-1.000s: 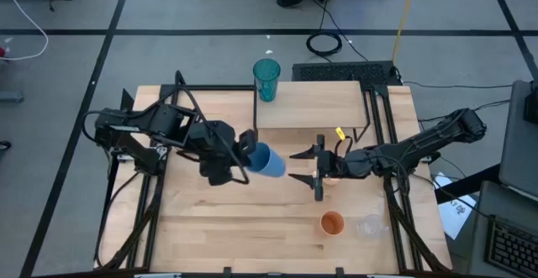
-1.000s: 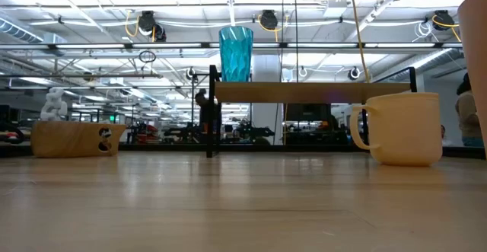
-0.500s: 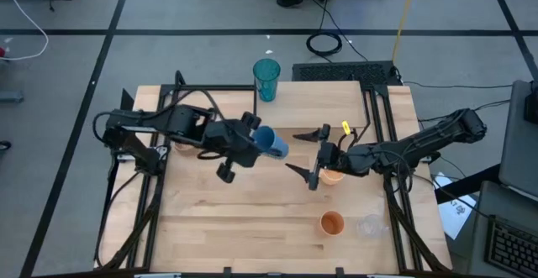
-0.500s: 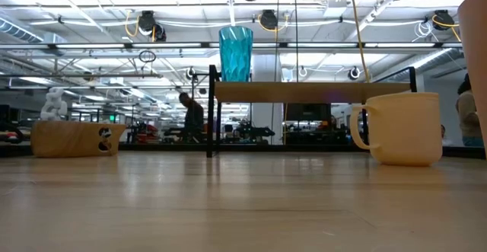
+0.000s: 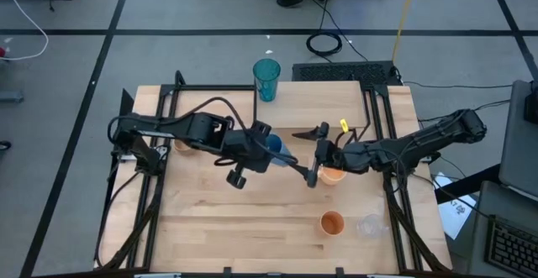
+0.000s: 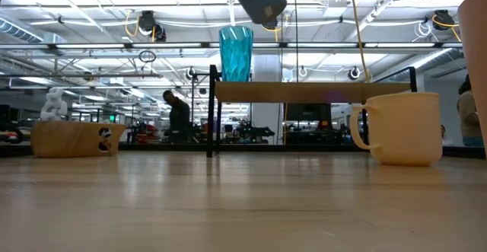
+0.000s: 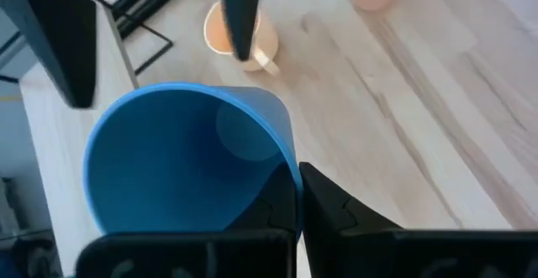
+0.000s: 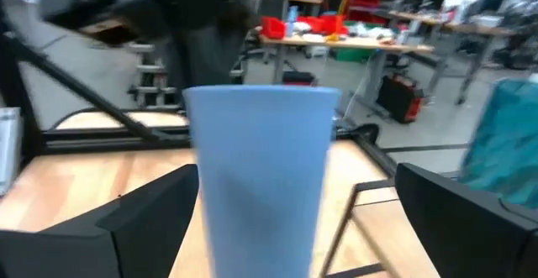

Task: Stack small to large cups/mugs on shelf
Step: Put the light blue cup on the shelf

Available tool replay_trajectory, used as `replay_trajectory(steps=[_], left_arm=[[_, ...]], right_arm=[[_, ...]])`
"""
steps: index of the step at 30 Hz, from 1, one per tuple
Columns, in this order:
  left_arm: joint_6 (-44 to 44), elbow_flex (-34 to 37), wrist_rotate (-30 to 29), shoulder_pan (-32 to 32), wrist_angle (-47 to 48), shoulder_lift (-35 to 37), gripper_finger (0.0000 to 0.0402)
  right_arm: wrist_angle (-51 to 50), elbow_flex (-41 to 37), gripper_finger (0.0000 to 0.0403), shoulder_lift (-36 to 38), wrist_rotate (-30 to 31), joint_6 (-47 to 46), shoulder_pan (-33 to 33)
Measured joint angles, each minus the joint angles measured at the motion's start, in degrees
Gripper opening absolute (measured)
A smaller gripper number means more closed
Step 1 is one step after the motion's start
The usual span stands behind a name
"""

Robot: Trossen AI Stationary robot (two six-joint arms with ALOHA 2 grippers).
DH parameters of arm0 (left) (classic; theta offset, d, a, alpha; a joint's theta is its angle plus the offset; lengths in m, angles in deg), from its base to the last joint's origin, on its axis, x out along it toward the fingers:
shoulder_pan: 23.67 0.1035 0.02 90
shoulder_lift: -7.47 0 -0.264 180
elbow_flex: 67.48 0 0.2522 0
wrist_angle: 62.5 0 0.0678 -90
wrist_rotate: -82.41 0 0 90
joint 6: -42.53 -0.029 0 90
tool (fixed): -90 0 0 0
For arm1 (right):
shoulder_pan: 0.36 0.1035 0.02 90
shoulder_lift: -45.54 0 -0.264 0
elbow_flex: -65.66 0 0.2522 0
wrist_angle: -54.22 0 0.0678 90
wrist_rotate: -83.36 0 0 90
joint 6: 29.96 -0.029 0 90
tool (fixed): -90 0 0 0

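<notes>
High view: left fingers (image 5: 267,150) pinch the blue cup (image 5: 273,146) over the wooden table (image 5: 210,219); right fingers (image 5: 309,153) spread.

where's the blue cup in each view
High view: blue cup at table centre, held in the left hand.
Low view: at the top centre, above the shelf.
Left wrist view: fills the lower left.
Right wrist view: centre.
Shared landmark: teal tumbler.
</notes>
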Motion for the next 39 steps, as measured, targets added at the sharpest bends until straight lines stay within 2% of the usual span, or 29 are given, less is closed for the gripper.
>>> replay_trajectory(steps=[8, 14, 23, 31, 39], left_arm=[[-3.4, 0.0, 0.4, 0.0, -1.2, 0.3, 0.0004], [-6.0, 0.0, 0.4, -0.1, -1.4, 0.3, 0.0003], [-8.9, 0.0, 2.8, -0.1, -2.4, 0.3, 0.0004], [-10.3, 0.0, 3.0, -0.1, -3.5, 0.3, 0.0006], [-10.3, 0.0, 3.1, -0.1, -3.8, 0.3, 0.0015]], right_arm=[[-0.5, 0.0, 0.0399, -2.0, -6.0, -2.3, -2.6], [-0.2, -0.1, 0.0396, -3.3, -6.3, -2.5, -4.2], [4.1, -0.1, 0.0361, -3.6, -13.8, -2.0, -5.6], [3.8, -0.1, 0.0318, -4.0, -15.1, -2.0, -5.9], [4.0, -0.1, 0.0313, -4.1, -15.2, -2.0, -5.9]])
